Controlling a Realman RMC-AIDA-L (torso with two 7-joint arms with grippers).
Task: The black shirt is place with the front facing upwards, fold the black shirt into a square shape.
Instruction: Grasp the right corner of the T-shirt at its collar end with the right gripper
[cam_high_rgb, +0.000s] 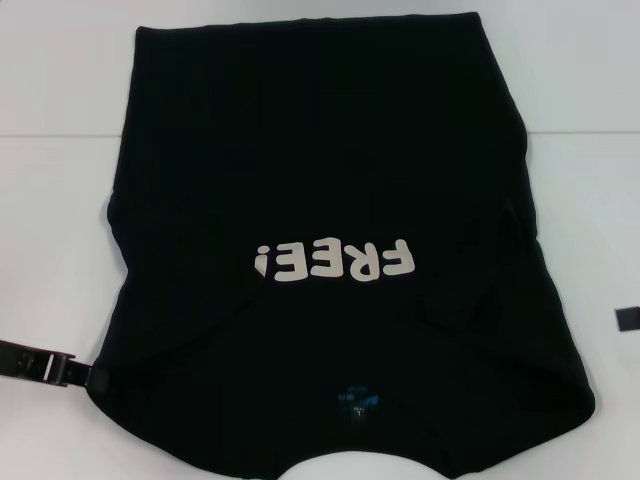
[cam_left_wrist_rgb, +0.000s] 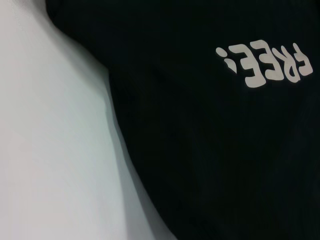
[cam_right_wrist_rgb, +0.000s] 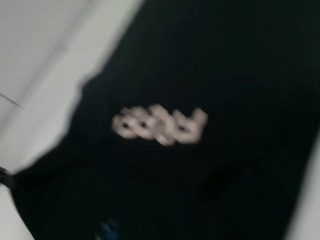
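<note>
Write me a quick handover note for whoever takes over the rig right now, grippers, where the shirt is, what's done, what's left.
Left gripper: low at the left edge of the table, nearly closed, gripping the shirt's near-left edge.
Right gripper: only a sliver shows at the right edge, off the cloth.
The black shirt: flat on the white table, front up, FREE! lettering and blue neck label toward the robot, hem at the far side.
Done: both sleeves appear tucked in, leaving a long panel.
Left: fold the length over to make a square.

matt black shirt (cam_high_rgb: 330, 150) cloth on a smooth white table (cam_high_rgb: 60, 200).
</note>
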